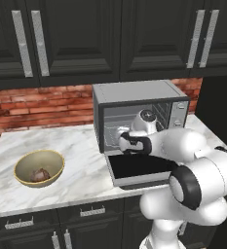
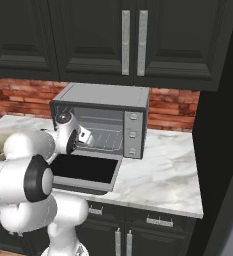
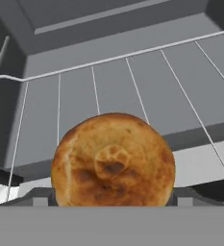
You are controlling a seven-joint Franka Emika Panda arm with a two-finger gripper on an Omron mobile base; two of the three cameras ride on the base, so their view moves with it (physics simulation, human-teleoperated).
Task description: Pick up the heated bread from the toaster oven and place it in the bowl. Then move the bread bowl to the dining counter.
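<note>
Hand view: heated bread (image 3: 113,161) sits close in front on the wire rack (image 3: 132,86) inside the toaster oven (image 1: 134,97), door (image 1: 137,168) dropped open. End effector (image 1: 121,141) is reaching into the oven mouth; fingertips hidden behind the bun, so can't tell whether it's spread or pinching. Step: grasping the bread. Next: secure pinch, withdraw, carry left to the bowl (image 1: 22,165) on the counter (image 1: 81,160), which holds a dark lumpy piece (image 1: 40,174).

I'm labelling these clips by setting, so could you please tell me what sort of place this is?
A rendered home kitchen, most likely: dark cabinets hang over a marble worktop backed by red brick, and a toaster oven stands open on it with a bun on its rack.
</note>
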